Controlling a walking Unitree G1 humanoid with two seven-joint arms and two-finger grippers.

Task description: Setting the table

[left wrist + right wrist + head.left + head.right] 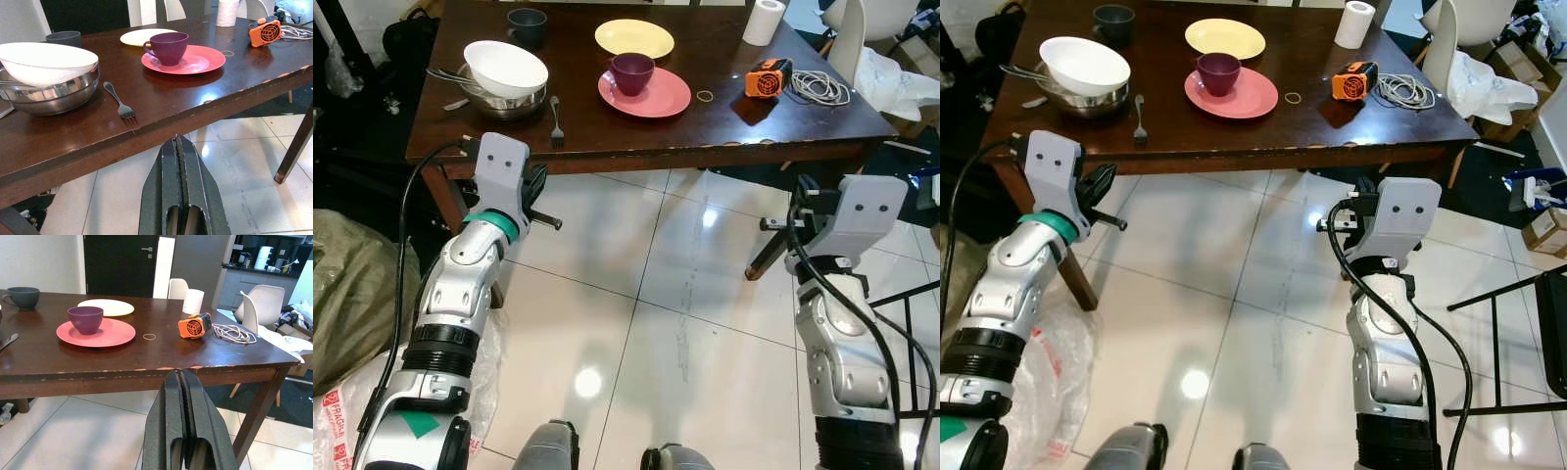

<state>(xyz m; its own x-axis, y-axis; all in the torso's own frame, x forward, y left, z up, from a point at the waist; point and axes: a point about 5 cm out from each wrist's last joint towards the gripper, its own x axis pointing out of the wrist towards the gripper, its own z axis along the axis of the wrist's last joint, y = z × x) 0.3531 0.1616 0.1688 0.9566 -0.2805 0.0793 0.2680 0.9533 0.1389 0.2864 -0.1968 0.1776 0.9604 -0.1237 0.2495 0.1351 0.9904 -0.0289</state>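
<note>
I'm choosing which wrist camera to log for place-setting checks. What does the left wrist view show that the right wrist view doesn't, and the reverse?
Left wrist view alone: the white ceramic bowl nested in the shiny steel bowl, and the whole silver fork.

Right wrist view alone: the kitchen counter.

Both: the purple cup on the round pink plate, pale yellow plate, dark grey cup, white paper roll, orange fan-like device, and each arm's own shut end effector, left and right.
</note>
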